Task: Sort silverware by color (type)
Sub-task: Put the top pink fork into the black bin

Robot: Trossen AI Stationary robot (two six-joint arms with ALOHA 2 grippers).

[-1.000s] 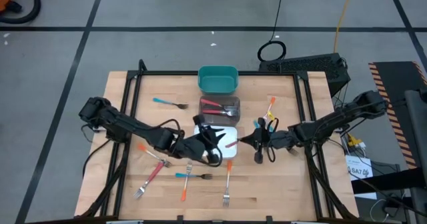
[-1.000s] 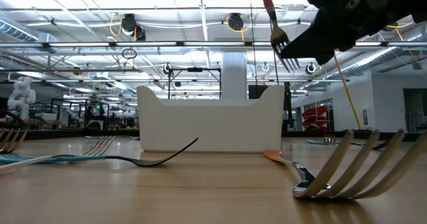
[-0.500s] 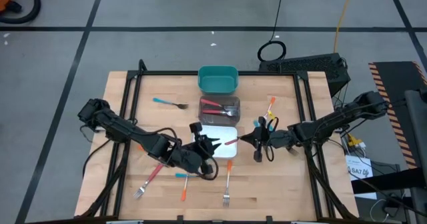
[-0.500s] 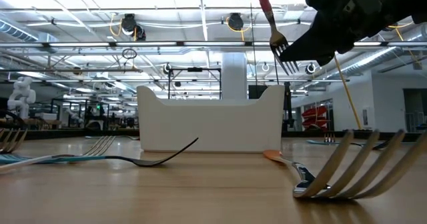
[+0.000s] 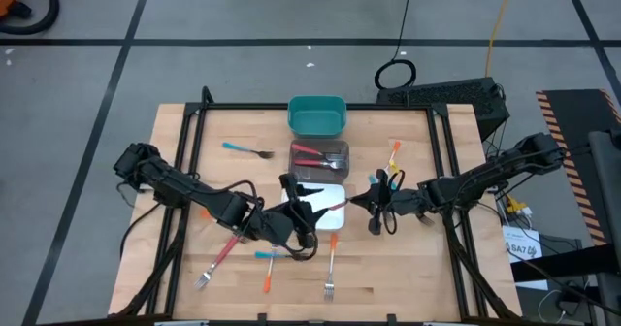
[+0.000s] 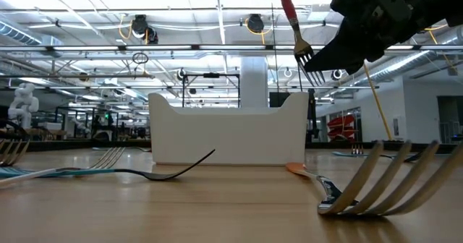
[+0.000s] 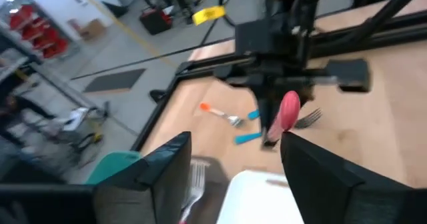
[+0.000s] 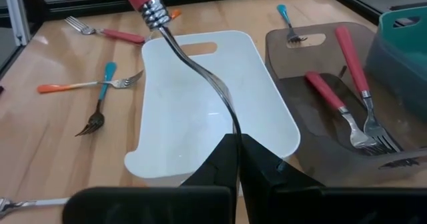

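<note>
Two red forks [image 8: 347, 84] lie in the dark bin [image 5: 320, 158]. The right tool [image 8: 235, 144] pinches a red fork [image 8: 187, 51] over the white bin [image 8: 200, 117]. The left tool [image 5: 299, 212] is wide open, empty. Many forks [image 5: 267, 258] wait around 6 o'clock on the surface [image 5: 408, 268].

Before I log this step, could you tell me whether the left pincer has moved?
Yes: the left pincer rose slightly as it opened.
</note>
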